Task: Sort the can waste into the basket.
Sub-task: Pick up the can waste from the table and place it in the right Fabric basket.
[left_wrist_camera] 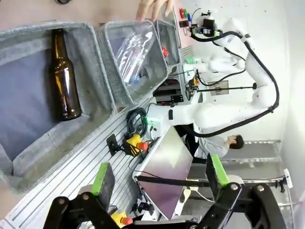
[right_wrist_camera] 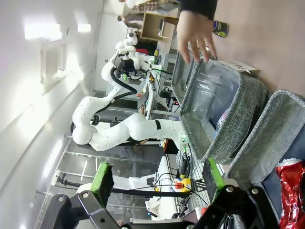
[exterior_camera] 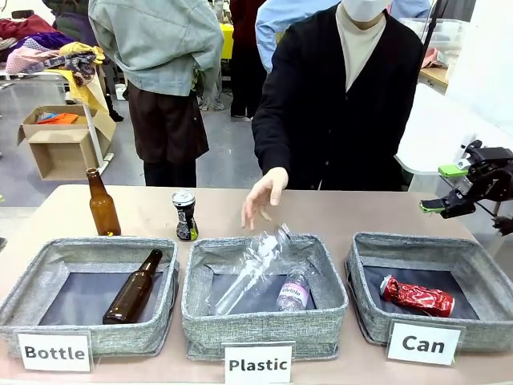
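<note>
Front view: red can (exterior_camera: 417, 297) lies sorted in the basket (exterior_camera: 425, 242); your black can (exterior_camera: 185, 215) stands unsorted at its ten o'clock; left gripper (left_wrist_camera: 159, 174) and right gripper (exterior_camera: 443, 189) gape empty.

A robotics lab: emergency-stop button (left_wrist_camera: 136, 143), cables (left_wrist_camera: 136, 119), slotted metal bench (left_wrist_camera: 81, 167).

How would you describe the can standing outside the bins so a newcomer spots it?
Look across the tan table. Behind the gap between the grey Bottle bin and Plastic bin at its near edge stands a small black can. Unlike the taller brown glass bottle to its left, it is squat, with a silver top and green marks.
</note>
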`<state>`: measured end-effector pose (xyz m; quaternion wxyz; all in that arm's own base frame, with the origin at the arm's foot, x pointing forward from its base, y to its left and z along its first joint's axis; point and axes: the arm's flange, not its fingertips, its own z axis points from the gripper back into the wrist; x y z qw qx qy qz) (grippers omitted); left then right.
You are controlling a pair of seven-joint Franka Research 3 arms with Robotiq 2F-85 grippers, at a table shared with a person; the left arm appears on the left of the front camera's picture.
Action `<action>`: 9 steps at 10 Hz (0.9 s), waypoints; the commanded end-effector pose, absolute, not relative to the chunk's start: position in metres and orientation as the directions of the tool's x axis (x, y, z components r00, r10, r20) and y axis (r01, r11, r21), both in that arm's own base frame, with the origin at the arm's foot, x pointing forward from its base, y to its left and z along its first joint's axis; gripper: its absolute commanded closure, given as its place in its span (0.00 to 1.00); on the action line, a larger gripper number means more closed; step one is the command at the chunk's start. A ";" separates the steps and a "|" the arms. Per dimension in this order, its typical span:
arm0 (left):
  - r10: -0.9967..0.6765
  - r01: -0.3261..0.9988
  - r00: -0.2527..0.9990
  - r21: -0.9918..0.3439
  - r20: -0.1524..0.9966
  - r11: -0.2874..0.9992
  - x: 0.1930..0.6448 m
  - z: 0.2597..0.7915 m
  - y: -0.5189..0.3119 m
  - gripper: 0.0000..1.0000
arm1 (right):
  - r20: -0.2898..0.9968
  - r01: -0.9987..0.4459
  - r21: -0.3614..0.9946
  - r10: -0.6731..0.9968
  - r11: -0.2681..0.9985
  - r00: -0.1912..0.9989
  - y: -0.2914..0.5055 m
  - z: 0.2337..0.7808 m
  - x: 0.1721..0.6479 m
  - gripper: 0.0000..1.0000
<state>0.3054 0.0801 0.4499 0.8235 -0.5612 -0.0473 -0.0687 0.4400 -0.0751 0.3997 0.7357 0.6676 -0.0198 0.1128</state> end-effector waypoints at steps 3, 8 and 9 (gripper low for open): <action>-0.114 0.178 0.984 -0.850 0.139 0.496 0.352 0.457 -0.007 0.00 | 0.195 -0.209 0.974 0.145 0.089 0.970 -0.075 0.402 0.440 0.01; -0.121 0.176 0.984 -0.764 0.128 0.621 0.385 0.456 -0.077 0.00 | 0.195 -0.209 0.974 0.145 0.089 0.970 -0.075 0.402 0.440 0.01; -0.127 0.186 0.982 -0.794 0.138 0.579 0.379 0.461 -0.053 0.00 | 0.195 -0.209 0.974 0.145 0.089 0.970 -0.075 0.402 0.440 0.01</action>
